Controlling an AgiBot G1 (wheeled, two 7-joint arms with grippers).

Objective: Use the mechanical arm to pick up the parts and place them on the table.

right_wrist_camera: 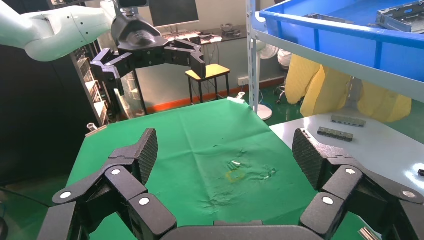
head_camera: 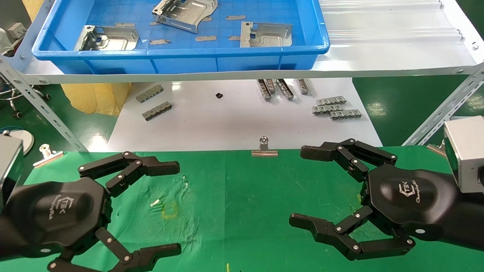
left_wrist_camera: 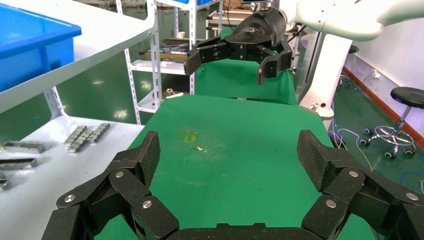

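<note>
Both of my glossy black hands, left gripper and right gripper, hover spread wide over green cloth table. Three silvery stamped sheet-metal plates lie far off in blue plastic tray; probably stiff, slick, sharp-edged, so I'd pinch a bent flange.

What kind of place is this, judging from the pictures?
Probably a factory or robot test workshop: stamped metal parts lie in a blue tray on angle-iron shelving, above a green cloth table.

The blue tray ran off the top edge at 12 o'clock, cutting its far wall. Both arms left the frame at 3 and 9 o'clock. The small black object was too small to identify.
</note>
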